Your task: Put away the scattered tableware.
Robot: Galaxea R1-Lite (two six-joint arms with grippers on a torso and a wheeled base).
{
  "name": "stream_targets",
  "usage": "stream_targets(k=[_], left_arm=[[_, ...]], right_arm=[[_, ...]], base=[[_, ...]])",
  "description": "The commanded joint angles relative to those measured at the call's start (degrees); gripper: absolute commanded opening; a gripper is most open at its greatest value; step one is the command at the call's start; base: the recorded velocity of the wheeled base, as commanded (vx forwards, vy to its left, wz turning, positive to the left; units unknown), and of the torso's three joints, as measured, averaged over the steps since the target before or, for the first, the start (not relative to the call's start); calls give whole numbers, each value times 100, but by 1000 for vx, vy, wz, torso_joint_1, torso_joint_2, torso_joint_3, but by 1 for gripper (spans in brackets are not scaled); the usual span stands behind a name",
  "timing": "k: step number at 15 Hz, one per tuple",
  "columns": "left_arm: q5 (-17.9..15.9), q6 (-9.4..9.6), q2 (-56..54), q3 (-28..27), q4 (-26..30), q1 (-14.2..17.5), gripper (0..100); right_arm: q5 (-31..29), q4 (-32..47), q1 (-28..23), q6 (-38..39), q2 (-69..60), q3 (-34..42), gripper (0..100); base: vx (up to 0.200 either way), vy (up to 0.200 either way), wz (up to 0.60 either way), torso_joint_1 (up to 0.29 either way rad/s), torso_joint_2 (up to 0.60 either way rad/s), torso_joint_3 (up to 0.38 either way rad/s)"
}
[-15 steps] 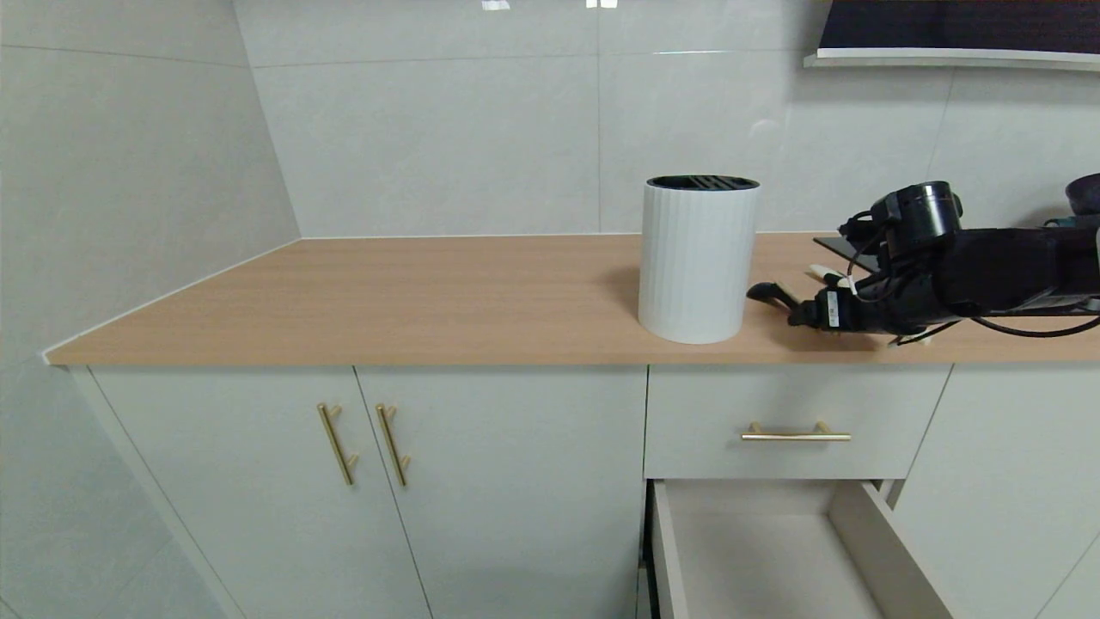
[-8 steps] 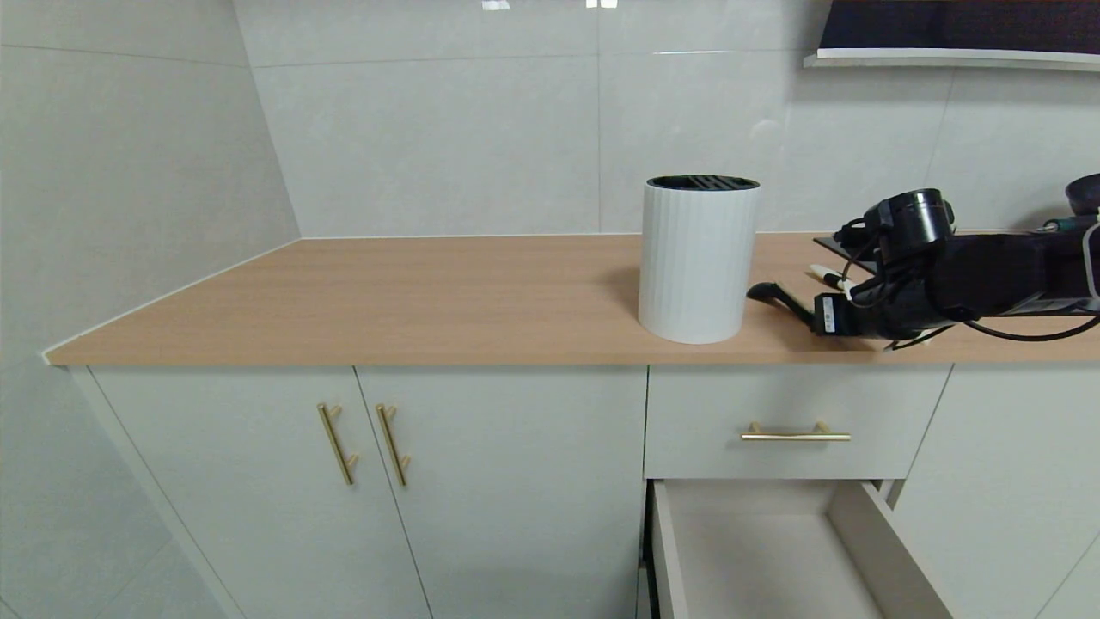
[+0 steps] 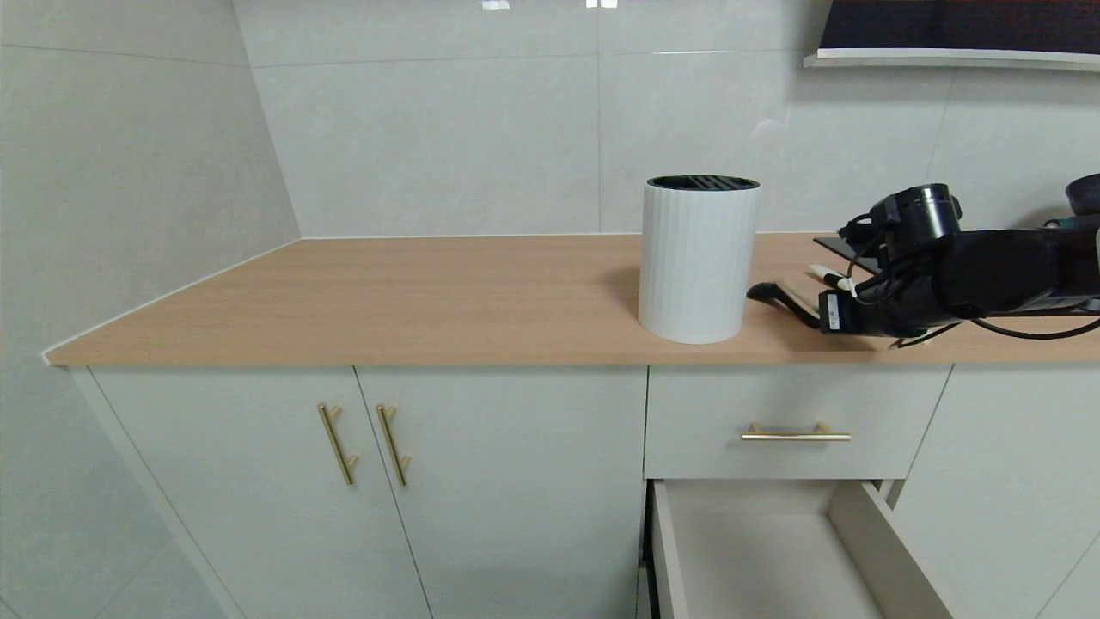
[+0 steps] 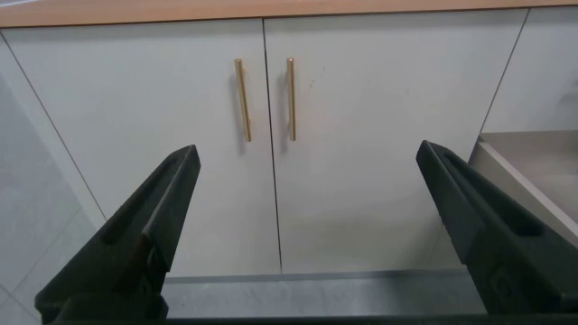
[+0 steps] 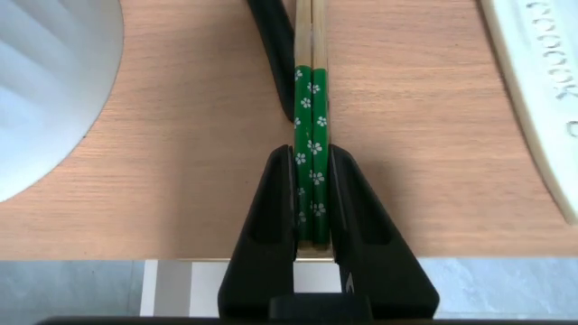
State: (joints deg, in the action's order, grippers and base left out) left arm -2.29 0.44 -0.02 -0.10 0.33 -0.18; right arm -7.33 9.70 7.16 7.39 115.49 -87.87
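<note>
A pair of bamboo chopsticks (image 5: 312, 108) with green flowered ends lies along the wooden counter (image 3: 430, 292). My right gripper (image 5: 312, 212) is shut on their green ends, low over the counter's front edge (image 3: 821, 314). The chopsticks' pale shafts (image 3: 795, 297) point toward a white ribbed holder (image 3: 698, 262) with a black slotted top. A black utensil (image 3: 767, 292) lies beside the chopsticks (image 5: 269, 45), close to the holder's base. My left gripper (image 4: 307, 235) hangs open and holds nothing, facing the white cabinet doors (image 4: 361, 135).
A white utensil (image 5: 542, 99) lies on the counter beside the chopsticks. A black glass gas stove (image 3: 838, 248) sits behind my right arm. Below the counter, the lower drawer (image 3: 687, 550) stands pulled out, under a closed drawer with a gold handle (image 3: 796, 435).
My right gripper closed on the chopsticks. The chopsticks' pale shafts now show ahead of it.
</note>
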Motion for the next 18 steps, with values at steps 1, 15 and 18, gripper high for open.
stream_targets(k=[1, 15, 18], left_arm=[[1, 0, 2, 1, 2, 1, 100], [1, 0, 2, 1, 2, 1, 100], [1, 0, 2, 1, 2, 1, 100]], right_arm=[[-14, 5, -39, 70, -440, 262, 0], [2192, 2238, 242, 123, -4325, 2740, 0], [2209, 2326, 401, -71, -4272, 3065, 0]], base=[[0, 0, 0, 0, 0, 0], [0, 0, 0, 0, 0, 0], [0, 0, 0, 0, 0, 0]])
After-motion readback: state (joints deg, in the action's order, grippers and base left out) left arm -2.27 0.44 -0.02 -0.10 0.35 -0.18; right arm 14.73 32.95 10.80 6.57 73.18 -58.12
